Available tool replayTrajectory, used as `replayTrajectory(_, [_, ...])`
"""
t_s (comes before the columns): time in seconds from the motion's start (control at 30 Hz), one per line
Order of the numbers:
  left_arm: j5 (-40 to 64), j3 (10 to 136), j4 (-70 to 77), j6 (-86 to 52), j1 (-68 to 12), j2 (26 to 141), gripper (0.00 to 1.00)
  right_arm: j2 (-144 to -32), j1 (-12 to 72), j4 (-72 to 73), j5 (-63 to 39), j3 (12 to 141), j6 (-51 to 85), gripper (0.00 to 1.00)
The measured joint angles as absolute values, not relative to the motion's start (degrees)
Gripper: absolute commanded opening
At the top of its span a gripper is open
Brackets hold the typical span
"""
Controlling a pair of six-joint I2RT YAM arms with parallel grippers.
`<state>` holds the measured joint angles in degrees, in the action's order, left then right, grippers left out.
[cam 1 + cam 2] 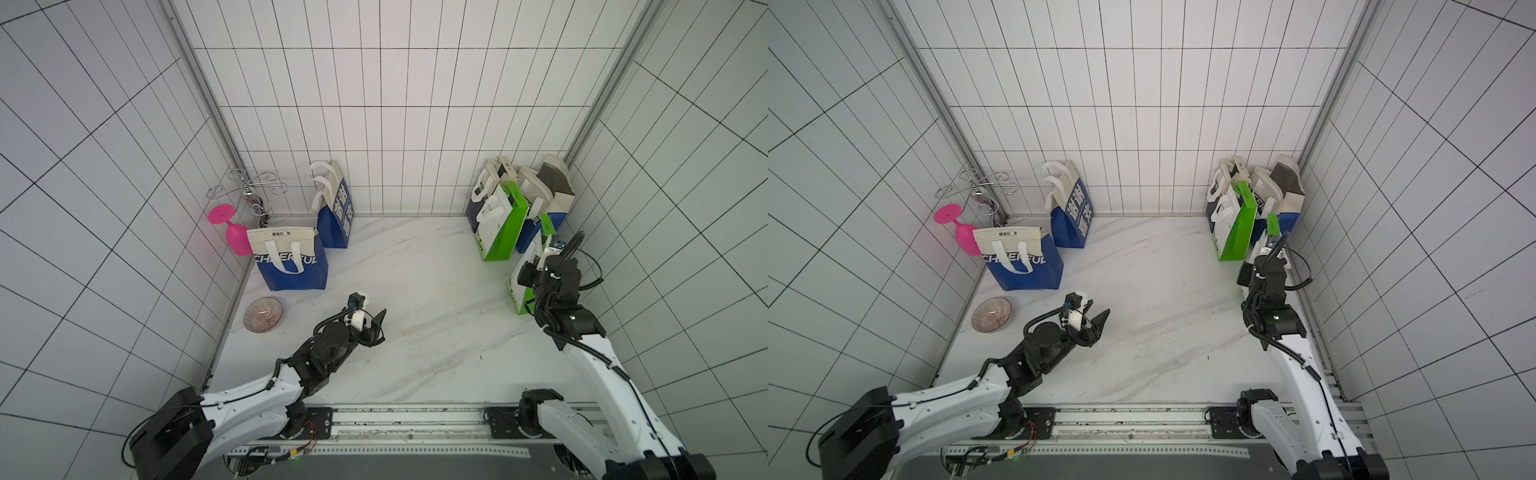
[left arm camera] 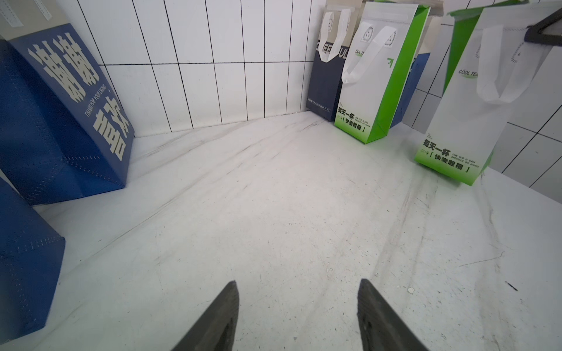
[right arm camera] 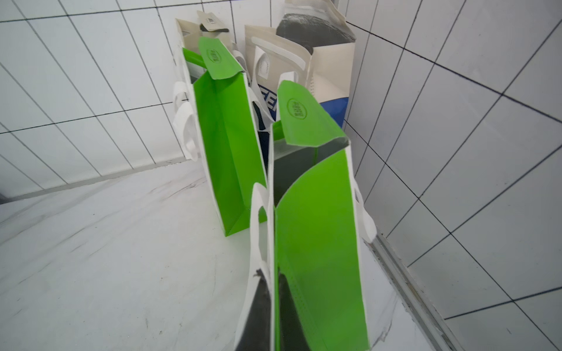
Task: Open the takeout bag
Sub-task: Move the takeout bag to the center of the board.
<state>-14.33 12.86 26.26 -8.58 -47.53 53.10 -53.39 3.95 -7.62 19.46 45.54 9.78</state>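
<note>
**Right arm**: I have it reaching forward from the near right end of the rail. Its white link rises along the right wall and its wrist bends down over the bag.

**Right claw**: narrow, pinched on the bag's white front wall at the top rim. One dark finger lies outside the wall and the other inside.

**Bag:** it stands at the right edge of the tabletop, just beside the right wall. It is nearer to me than the cluster of bags in the far right corner. In both top views the wrist covers most of it. Its mouth is partly open and shows a dark interior. Its green flap stands up at the far end.

**Left arm**: it extends low from the near left base, forward and inward, with the elbow folded.

**Left claw**: wide and holding nothing. It hangs over the bare middle of the tabletop, well apart from the bag. In the left wrist view its two fingers frame empty marble and point toward the far right corner.

**Surroundings:**
- A second green bag stands just beyond the held one.
- Two blue bags stand on the far left side.
- A bowl lies near the left wall.
- A pink goblet hangs upside down to the left of the nearer blue bag.
</note>
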Motion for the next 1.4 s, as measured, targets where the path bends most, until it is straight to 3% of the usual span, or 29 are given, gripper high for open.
replayTrajectory(0.27, [-13.7, 12.6, 26.2, -9.5, -47.5, 51.3, 0.63, -59.5, -2.6, -6.3, 19.4, 49.5, 8.8, 0.0])
replayTrajectory(0.6, [-11.9, 11.0, 26.3, -10.7, -47.5, 51.6, 0.62, -65.6, -11.5, 0.6, 11.4, 50.4, 7.2, 0.0])
replayTrajectory(1.4, [-10.7, 11.0, 27.2, -10.7, -47.5, 53.3, 0.62, -79.5, -16.1, 7.9, 7.4, 58.3, 8.3, 0.0])
